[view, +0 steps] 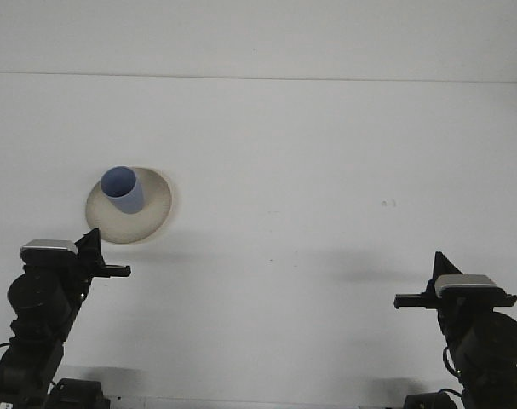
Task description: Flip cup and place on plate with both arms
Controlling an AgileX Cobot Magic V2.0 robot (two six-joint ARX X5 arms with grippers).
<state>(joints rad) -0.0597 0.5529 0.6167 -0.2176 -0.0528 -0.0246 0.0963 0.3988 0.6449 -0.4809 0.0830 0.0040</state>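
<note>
A blue cup stands upright, mouth up, on a cream plate at the left of the white table. My left gripper hovers just below the plate's near edge, apart from plate and cup, holding nothing. Far to the right, near the front edge, my right gripper points left over bare table, well away from the cup. From this angle the gap between either gripper's fingers is not visible.
The white table stretches between the two arms and back to the far wall. A small dark speck marks the surface at the right.
</note>
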